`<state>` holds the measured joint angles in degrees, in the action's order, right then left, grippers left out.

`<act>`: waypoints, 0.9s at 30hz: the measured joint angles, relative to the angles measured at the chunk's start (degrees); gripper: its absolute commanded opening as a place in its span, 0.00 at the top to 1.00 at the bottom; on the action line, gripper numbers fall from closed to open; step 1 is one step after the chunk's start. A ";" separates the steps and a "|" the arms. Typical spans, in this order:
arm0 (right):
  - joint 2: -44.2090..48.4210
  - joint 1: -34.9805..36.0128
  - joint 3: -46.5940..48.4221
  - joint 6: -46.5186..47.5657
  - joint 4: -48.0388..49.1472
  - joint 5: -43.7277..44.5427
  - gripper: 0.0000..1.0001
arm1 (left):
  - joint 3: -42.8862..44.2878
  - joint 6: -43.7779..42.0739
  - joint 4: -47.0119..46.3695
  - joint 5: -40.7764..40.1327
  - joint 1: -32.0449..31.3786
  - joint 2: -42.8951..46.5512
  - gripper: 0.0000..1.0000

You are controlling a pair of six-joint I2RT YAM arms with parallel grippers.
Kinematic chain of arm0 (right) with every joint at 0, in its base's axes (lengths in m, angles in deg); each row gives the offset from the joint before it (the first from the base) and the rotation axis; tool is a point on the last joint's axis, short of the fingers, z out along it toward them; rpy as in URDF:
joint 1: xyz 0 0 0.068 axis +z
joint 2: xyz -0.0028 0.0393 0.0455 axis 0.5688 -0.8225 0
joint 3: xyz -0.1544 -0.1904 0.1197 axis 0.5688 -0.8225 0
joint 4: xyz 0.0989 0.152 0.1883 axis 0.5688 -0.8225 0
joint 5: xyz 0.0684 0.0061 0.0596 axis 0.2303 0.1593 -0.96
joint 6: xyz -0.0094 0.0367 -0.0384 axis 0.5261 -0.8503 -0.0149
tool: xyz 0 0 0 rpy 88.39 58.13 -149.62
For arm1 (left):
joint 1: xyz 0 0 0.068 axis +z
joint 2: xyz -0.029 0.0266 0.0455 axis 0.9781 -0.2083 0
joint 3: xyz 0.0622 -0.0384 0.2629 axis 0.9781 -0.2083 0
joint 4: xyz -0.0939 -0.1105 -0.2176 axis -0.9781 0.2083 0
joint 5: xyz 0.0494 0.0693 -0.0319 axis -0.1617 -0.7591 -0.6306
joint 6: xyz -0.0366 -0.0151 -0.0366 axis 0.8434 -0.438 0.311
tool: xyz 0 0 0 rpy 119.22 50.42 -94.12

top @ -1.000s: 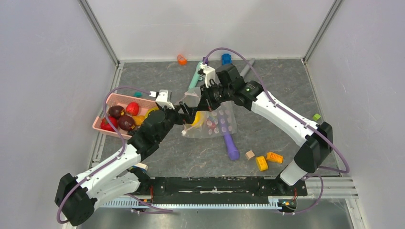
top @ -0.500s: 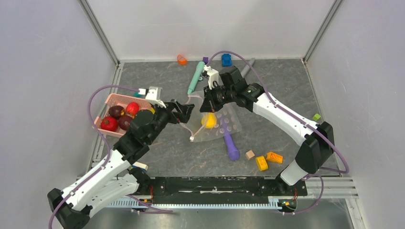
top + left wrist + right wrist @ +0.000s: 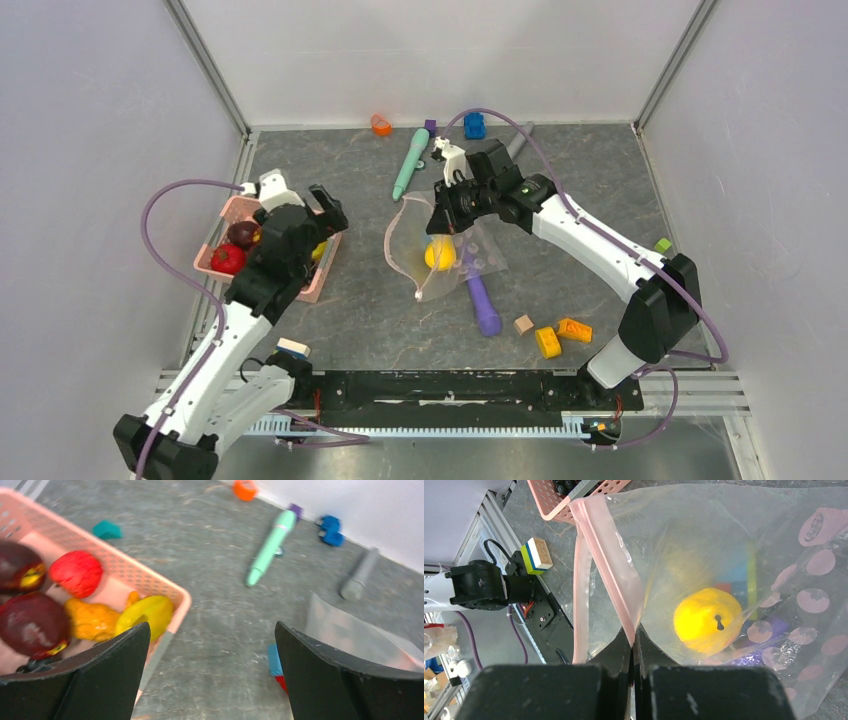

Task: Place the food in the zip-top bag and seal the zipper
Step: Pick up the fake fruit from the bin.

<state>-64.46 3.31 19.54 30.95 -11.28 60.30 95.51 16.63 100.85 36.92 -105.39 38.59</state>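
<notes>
A: What sits farthest left?

B: The pink basket (image 3: 135,575), at the left side of the table (image 3: 360,320). Most of the food lies in it: two dark maroon fruits (image 3: 32,625), glossy with yellow flecks, a red fruit (image 3: 76,573) with a rough skin, an orange-yellow piece (image 3: 90,620), and a curved yellow piece (image 3: 147,614) against the basket's right wall.

A: And the left arm (image 3: 225,340)?

B: It hangs over the basket's right edge. The left jaws are spread wide and grip nothing.

A: Next, toward the middle?

B: A teal marker (image 3: 409,163) lies toward the back. Nearer, about mid-table, is the zip-top bag (image 3: 724,530), a clear, floppy film printed with pale pinkish round dots (image 3: 814,600). Its mouth faces left and gapes open. The zipper (image 3: 604,555) is a thin pink strip along that mouth edge.

A: Anything inside?

B: One yellow fruit (image 3: 707,621), round and bright with a small dark mark, lying low in the bag. A purple stick (image 3: 485,305) lies partly under the bag and pokes out on the near side.

A: The right arm (image 3: 590,235)?

B: It reaches in from the right. The right jaws are pressed together, pinching the zipper strip and holding that edge raised off the table.

A: Farther right?

B: A tan block (image 3: 523,324), a yellow block (image 3: 548,343) and an orange block (image 3: 574,329) near the front, and a green block (image 3: 662,245) by the right wall.
</notes>
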 measured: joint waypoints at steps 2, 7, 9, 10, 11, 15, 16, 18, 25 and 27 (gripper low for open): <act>0.00 0.00 0.00 -0.07 0.00 0.00 1.00 | 0.17 1.70 1.51 1.66 5.42 -1.62 0.00; 0.00 -0.02 -0.22 -0.17 0.09 0.09 1.00 | 2.73 7.89 7.87 6.47 12.72 -7.89 0.00; 0.00 -0.07 -0.44 -0.17 0.07 0.31 1.00 | 4.09 10.73 10.60 7.67 14.25 -10.23 0.00; 0.00 -0.17 -0.59 -0.17 0.09 0.39 1.00 | 4.39 12.20 11.58 8.15 14.80 -10.95 0.00; 0.02 -0.22 -0.72 -0.20 0.09 0.42 1.00 | 4.52 13.49 12.63 8.70 15.32 -11.39 0.00; 0.02 -0.28 -1.38 -0.20 0.15 0.85 1.00 | 4.59 17.59 15.30 9.84 17.35 -11.67 0.00; 0.07 -0.37 -1.51 -0.20 0.17 0.87 1.00 | 4.59 18.14 15.50 10.16 17.84 -11.72 0.00; 0.33 -0.39 -1.86 -0.17 0.17 1.05 1.00 | 4.59 19.26 15.69 10.73 19.04 -12.07 0.00; 1.81 -0.66 -2.58 -0.17 0.31 1.70 1.00 | 2.75 22.82 15.26 13.75 23.61 -13.07 0.00; 2.14 -0.66 -2.99 -0.15 0.33 2.05 1.00 | 1.64 24.09 15.10 14.69 24.79 -13.09 0.00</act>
<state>-62.32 2.65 16.55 30.80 -10.96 62.36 97.15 40.72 115.95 51.61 -80.61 25.50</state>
